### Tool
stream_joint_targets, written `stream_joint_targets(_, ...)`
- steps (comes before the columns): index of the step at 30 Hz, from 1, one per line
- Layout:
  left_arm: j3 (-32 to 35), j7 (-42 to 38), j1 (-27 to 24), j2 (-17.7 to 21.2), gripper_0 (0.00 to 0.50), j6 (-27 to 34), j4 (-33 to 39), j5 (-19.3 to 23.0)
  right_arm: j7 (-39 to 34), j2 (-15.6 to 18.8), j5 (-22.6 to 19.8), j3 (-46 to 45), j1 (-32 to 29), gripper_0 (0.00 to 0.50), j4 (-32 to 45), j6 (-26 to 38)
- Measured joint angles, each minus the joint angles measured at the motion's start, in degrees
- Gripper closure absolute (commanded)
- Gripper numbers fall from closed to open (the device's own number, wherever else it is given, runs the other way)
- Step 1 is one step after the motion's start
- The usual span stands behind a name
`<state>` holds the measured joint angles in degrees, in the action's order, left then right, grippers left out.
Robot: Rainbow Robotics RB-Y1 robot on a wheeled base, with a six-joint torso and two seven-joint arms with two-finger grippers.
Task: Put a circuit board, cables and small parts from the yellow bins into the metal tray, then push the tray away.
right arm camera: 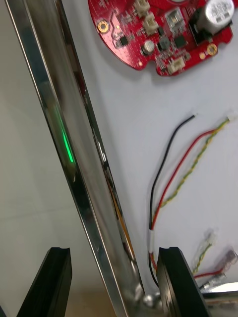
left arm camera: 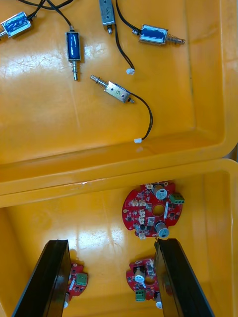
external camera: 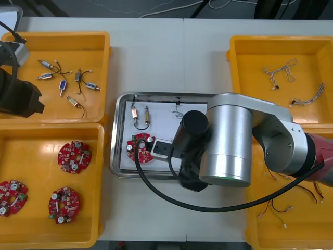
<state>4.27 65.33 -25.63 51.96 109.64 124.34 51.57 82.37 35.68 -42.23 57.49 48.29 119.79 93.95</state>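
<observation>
Metal tray (external camera: 115,133) at mid-bench, holding a red circuit board (external camera: 140,147), cables (right arm camera: 178,168) and small metal parts (external camera: 147,114). My right gripper (right arm camera: 111,260) reaches in from the bench's right edge, arm bent low over the tray, fingers open and straddling its near rim. I'd press squarely and push slowly so nothing slides. My left gripper (left arm camera: 111,250) hangs open above the left-edge yellow bins (external camera: 57,41).

Left hand (left arm camera: 111,242) and right hand (right arm camera: 114,250) both gape wide.

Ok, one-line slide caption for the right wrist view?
Right gripper open astride the metal tray rim, one finger inside beside the red and yellow cable, red circuit board beyond.
</observation>
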Motion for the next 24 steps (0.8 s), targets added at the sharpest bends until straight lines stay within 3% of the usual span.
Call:
stream_joint_targets(8,0.0,0.0,0.41,0.0,0.0,0.0,0.01,0.01,0.0,-2.62,3.99,6.33,1.02,0.0,-4.04,-5.45)
stream_joint_targets(24,0.0,0.0,1.5,0.0,0.0,0.0,0.02,-0.01,0.02,-5.14,7.35,13.69,3.28,0.0,-6.86,-6.27)
